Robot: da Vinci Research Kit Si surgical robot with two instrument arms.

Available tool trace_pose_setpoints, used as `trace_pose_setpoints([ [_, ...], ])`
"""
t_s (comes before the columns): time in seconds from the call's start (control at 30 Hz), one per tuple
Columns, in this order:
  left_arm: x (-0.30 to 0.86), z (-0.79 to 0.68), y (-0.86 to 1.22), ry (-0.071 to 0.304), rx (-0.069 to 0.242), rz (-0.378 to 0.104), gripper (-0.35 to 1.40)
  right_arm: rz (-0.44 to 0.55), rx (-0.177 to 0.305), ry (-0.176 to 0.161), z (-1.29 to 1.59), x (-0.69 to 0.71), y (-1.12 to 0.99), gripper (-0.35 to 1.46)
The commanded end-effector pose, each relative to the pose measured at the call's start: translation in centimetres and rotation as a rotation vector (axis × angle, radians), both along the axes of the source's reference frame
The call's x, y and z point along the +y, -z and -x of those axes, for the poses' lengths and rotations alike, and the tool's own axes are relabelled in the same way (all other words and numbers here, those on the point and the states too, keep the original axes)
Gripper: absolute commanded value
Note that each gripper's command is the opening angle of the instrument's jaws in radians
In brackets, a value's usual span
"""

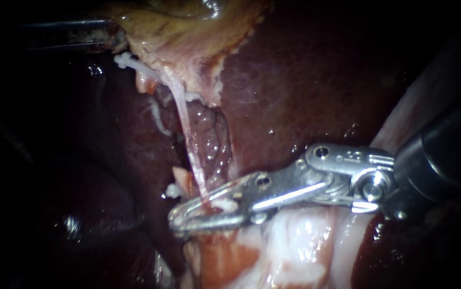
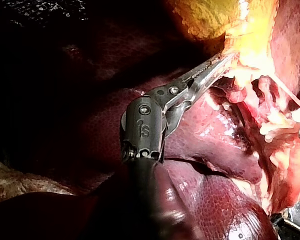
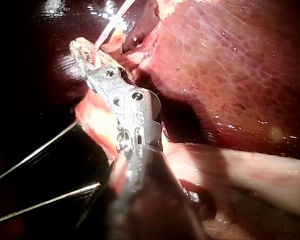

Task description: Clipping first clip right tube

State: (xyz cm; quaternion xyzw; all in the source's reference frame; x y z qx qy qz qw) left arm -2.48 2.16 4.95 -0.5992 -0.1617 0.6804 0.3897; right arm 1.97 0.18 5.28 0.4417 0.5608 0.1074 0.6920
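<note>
R instrument [image 1: 174, 220] jaws squeezed shut w/ right tube [image 1: 187, 134] between, tips together; next: open and let go; L instrument [image 1: 108, 33] clamps gallbladder [image 1: 187, 24].

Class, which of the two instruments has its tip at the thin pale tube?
The right instrument: its tip meets the tube low down. The left instrument is far off, at the gallbladder.
</note>
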Motion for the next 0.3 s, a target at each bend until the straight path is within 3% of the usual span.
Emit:
trace_pose_setpoints([
  [0.03,0.00,0.00,0.00,-0.002,-0.001,0.000,-0.35,0.001,0.001,0.001,0.00,0.00,-0.01,-0.35],
  [0.3,0.00,0.01,0.00,-0.004,-0.003,0.000,-0.35,0.002,-0.012,0.006,0.00,0.03,-0.06,-0.35],
])
